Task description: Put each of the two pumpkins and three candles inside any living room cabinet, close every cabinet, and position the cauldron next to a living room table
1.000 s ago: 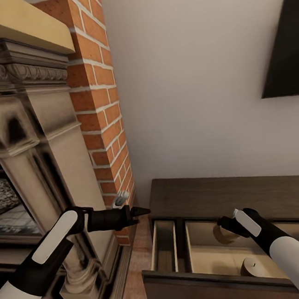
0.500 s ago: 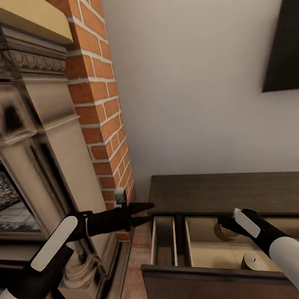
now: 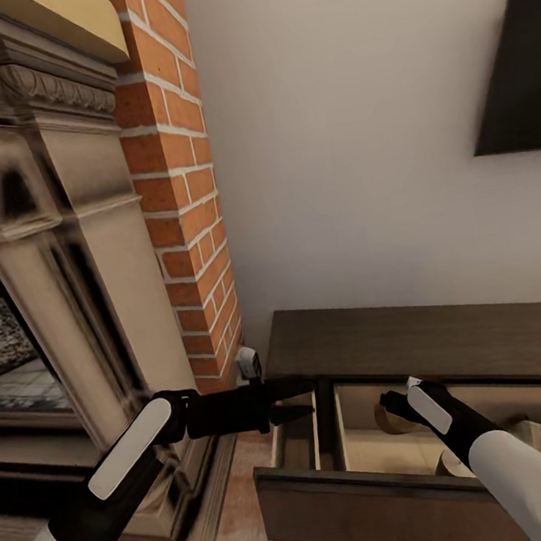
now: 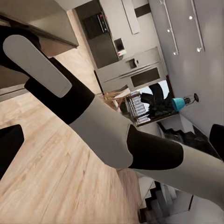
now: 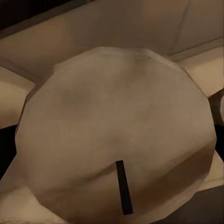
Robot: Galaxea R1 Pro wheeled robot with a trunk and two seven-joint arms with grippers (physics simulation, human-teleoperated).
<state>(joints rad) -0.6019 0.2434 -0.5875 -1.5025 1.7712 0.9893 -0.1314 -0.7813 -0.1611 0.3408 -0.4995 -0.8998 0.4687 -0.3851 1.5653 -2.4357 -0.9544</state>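
The cabinet (image 3: 413,342) is a low dark-brown unit whose wide drawer (image 3: 373,502) stands pulled out, showing pale beige compartments. My right gripper (image 3: 393,408) reaches down into the larger compartment, shut on a tan candle (image 3: 387,422). That candle (image 5: 116,140) looms close in the right wrist view, its dark wick showing. A second candle (image 3: 448,464) lies in the drawer, half hidden under my right forearm. Another beige lump (image 3: 528,433) shows further right. My left gripper (image 3: 295,398) hovers open at the drawer's narrow left compartment, holding nothing.
A stone fireplace (image 3: 66,243) and a brick column (image 3: 181,188) stand close on the left of the cabinet. A dark flat panel (image 3: 517,74) hangs on the white wall. My right arm (image 4: 102,126) crosses the left wrist view above wood flooring.
My left gripper has moved right to the drawer's left corner, and its fingers have spread apart. The right gripper and its candle shifted slightly left. The camera moved a little.
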